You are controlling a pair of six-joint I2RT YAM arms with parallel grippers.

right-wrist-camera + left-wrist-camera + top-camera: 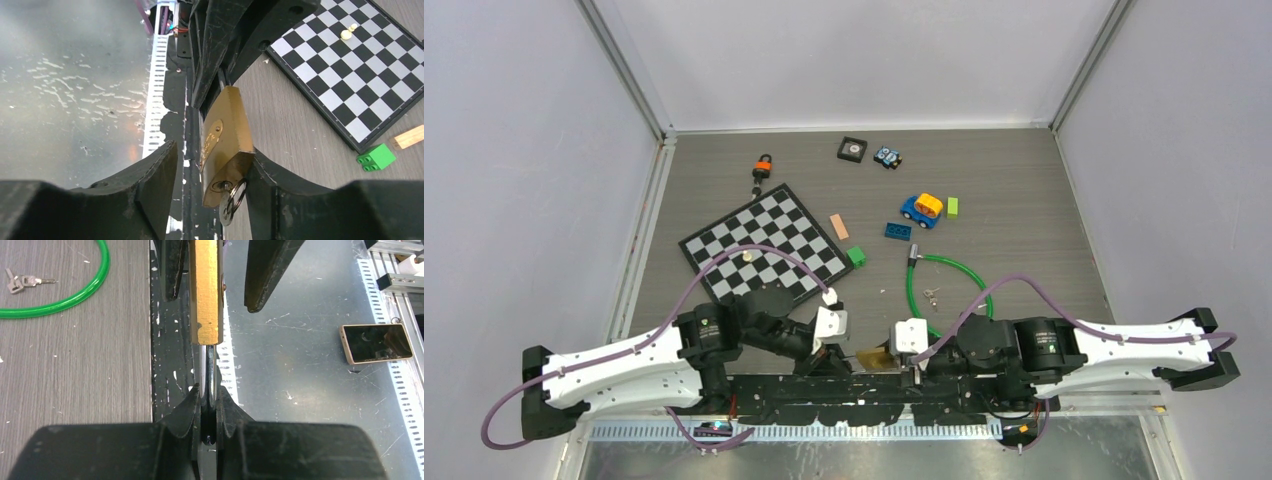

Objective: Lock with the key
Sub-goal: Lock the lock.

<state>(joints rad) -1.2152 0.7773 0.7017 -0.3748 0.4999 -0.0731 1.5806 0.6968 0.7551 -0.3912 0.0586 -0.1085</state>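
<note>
A brass padlock (pixel 874 357) hangs between my two grippers over the table's near edge. My left gripper (pixel 208 395) is shut on its steel shackle (pixel 210 371), with the brass body (pixel 206 290) pointing away from it. My right gripper (pixel 212 155) is open around the padlock body (pixel 225 135). Its right finger (pixel 265 175) touches the body and its left finger (pixel 160 175) stands apart. A key (pixel 228 202) on a small ring sits in the keyhole at the padlock's bottom end.
A green cable loop (pixel 944 285) with a bunch of loose keys (pixel 932 295) lies just beyond the right gripper. A chessboard (pixel 766 245), a green brick (pixel 856 256), a toy car (pixel 921 209) and an orange padlock (pixel 763 168) lie farther back.
</note>
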